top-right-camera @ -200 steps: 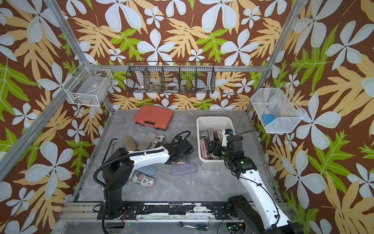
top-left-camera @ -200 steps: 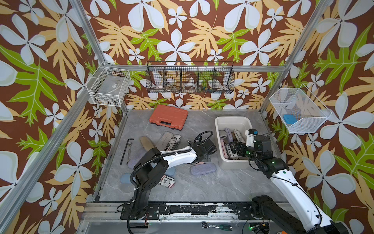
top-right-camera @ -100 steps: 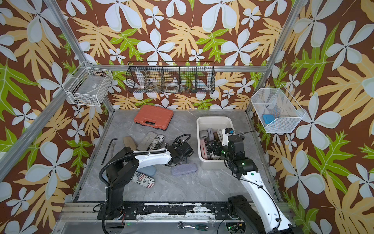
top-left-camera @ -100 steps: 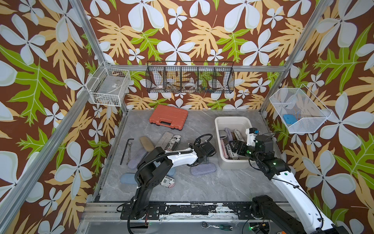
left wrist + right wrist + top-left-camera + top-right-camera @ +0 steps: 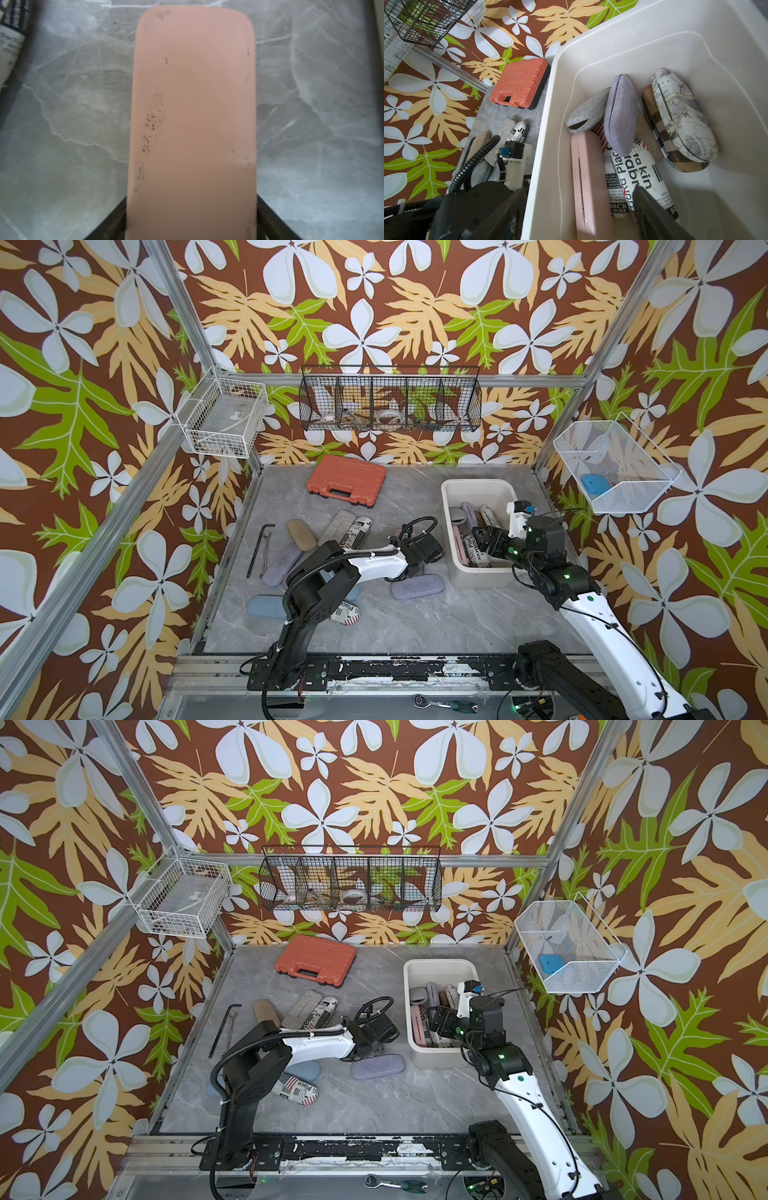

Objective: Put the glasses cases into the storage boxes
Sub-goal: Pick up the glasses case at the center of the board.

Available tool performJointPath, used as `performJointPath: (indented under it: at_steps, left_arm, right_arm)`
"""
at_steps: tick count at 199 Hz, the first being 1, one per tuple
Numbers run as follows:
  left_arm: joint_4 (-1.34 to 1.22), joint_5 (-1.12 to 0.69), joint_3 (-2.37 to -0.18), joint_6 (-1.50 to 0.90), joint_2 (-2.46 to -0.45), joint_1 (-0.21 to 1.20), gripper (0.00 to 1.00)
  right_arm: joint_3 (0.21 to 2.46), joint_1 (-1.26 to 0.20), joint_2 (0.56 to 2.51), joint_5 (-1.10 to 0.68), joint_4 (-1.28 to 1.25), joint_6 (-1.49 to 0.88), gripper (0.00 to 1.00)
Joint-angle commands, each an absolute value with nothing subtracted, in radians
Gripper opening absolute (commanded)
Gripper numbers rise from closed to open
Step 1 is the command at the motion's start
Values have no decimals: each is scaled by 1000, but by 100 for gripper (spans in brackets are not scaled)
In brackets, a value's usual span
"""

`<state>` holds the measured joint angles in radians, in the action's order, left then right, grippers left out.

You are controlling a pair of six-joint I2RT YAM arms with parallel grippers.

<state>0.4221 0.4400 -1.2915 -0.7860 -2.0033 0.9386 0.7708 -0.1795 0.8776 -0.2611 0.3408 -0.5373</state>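
The left gripper point(image 5: 412, 569) pinches the pink case point(image 5: 192, 116) across its long edges, most of it jutting ahead of the fingers point(image 5: 112, 224) — so it is best lifted level, clear of the lavender case point(image 5: 417, 587) just beside the gripper, then carried over the near wall of the storage tub point(image 5: 478, 482) close by

Blurred pink case point(image 5: 192, 124) — one end cut off.
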Motion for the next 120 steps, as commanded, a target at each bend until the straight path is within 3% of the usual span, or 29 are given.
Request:
performJointPath:
  at_steps: [1,71,120]
  left_arm:
    - [465,472,-1269,-774,-1971,939,70]
    - [362,489,-1172,-729,-1787,938,66]
    - [-156,252,-833,-714,-1455,942,63]
  right_arm:
    - [782,-181,866,-257,350,-537,79]
    - [818,-182,842,-299,368,-575,76]
    - [894,-187,899,-331,392,-573,72]
